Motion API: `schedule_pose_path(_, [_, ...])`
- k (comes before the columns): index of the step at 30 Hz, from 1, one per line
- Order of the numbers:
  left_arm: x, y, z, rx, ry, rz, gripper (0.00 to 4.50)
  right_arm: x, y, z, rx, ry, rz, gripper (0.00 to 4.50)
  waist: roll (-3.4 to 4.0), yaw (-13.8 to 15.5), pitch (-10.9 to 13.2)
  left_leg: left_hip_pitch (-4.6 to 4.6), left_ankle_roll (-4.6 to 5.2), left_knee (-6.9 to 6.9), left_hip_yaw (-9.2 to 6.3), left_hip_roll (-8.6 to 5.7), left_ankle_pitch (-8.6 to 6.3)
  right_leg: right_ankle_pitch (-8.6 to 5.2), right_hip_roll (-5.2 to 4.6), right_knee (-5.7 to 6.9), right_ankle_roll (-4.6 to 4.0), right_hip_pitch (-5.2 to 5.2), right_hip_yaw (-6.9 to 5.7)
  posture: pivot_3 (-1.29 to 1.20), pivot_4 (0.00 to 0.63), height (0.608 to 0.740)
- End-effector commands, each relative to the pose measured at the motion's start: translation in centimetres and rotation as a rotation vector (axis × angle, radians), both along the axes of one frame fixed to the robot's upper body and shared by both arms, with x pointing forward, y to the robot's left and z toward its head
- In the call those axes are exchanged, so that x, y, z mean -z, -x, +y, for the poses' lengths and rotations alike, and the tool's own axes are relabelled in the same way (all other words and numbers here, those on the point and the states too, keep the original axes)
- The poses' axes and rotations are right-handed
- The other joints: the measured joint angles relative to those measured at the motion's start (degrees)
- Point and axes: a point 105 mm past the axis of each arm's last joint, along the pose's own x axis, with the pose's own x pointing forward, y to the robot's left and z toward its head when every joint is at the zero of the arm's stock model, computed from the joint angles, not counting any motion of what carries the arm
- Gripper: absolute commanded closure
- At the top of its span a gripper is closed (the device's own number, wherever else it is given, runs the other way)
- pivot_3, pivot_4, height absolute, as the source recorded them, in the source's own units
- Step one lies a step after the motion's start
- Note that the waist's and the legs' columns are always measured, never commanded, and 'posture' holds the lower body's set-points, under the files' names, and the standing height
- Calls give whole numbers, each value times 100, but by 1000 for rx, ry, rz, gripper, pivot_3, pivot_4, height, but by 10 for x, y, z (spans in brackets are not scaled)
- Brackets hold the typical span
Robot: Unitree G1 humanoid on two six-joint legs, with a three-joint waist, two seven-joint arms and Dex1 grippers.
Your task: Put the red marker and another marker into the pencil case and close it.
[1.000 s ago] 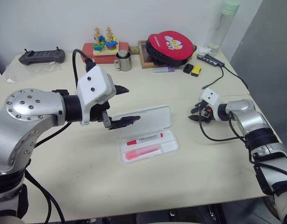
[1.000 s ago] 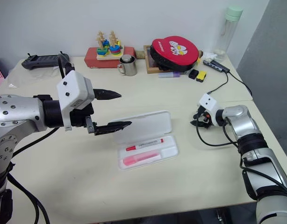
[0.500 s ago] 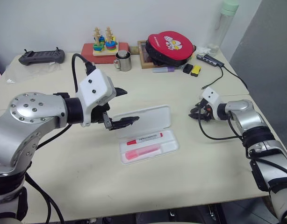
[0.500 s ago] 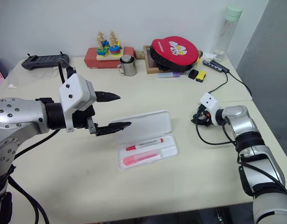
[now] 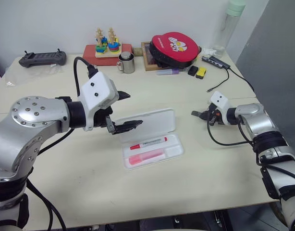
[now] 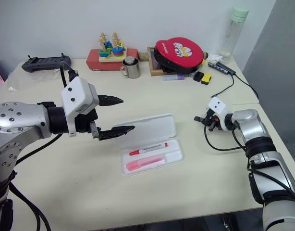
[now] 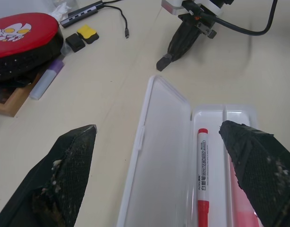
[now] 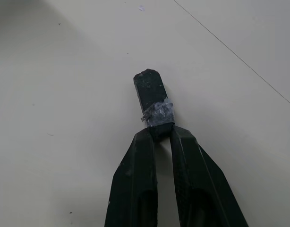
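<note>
Pencil case (image 5: 154, 140): we see the white plastic case lying open on the table (image 5: 90, 183) — a shallow tray nearest us, the matching lid raised behind it along the hinge, corners rounded.
Red marker (image 5: 148, 143): it lies lengthwise in the tray's far lane, a slim white barrel with dark print, red cap and red tail.
Pink highlighter (image 5: 146, 157): flat and all pink, it lies in the near lane, just beside the red marker.
Left gripper (image 5: 122, 109): we find it hovering above the lid's left end, its two black fingers spread wide and holding nothing; in its wrist view the textured fingertips (image 7: 64, 175) flank the open case from above.
Right gripper (image 6: 201, 119): well to the right of the case and apart from it, low over bare tabletop — its fingers are closed on a small dark stick-like object wrapped in clear tape (image 8: 157, 113).
In the way: nothing lies between either gripper and the case; a black cable (image 5: 224, 142) loops on the table beside the right arm.
Far edge: a steel mug (image 5: 127, 62), a wooden stacking toy (image 5: 107, 43) on a red box, a round red pouch (image 5: 175, 46) resting on a wooden frame, a purple marker (image 5: 167, 71), a small black and a small yellow block (image 5: 201, 72), a USB hub (image 5: 215, 61), a clear bottle with a green cap (image 5: 231, 24), and a black controller (image 5: 43, 57) at the far left.
</note>
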Motion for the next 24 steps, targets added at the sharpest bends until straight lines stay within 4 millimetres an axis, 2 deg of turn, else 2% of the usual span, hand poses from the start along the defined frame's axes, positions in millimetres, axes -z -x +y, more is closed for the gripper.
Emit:
schedule_pose_path(1, [-3,6,5,-2,6,-9,0,-17,6,5,-61,-6,-41,4373,0,1,0,0,0,-1,0,0,0,0,0,0,0,0,0,0,150,740])
schedule_pose_path(7, [5,11,12,-21,-8,20,0,-34,15,15,-122,-19,-65,4373,1,1,1,-1,0,-1,0,0,0,0,0,1,0,-1,0,0,150,740])
schedule_pose_path(16, [8,14,15,-32,6,39,0,-59,33,12,-180,-9,-91,4373,1,6,1,-1,0,1,0,0,0,-1,-1,0,1,0,-1,0,150,740])
schedule_pose_path(21, [31,33,20,-27,0,149,0,-69,74,34,-374,6,-55,4373,12,-5,6,-1,1,-4,0,1,-1,-2,0,0,2,-4,0,0,150,740])
schedule_pose_path(24, [41,41,21,-28,-6,183,0,-65,95,46,-477,25,-37,4373,12,-2,6,-2,8,-5,4,2,-5,-4,-1,2,5,-7,2,0,150,740])
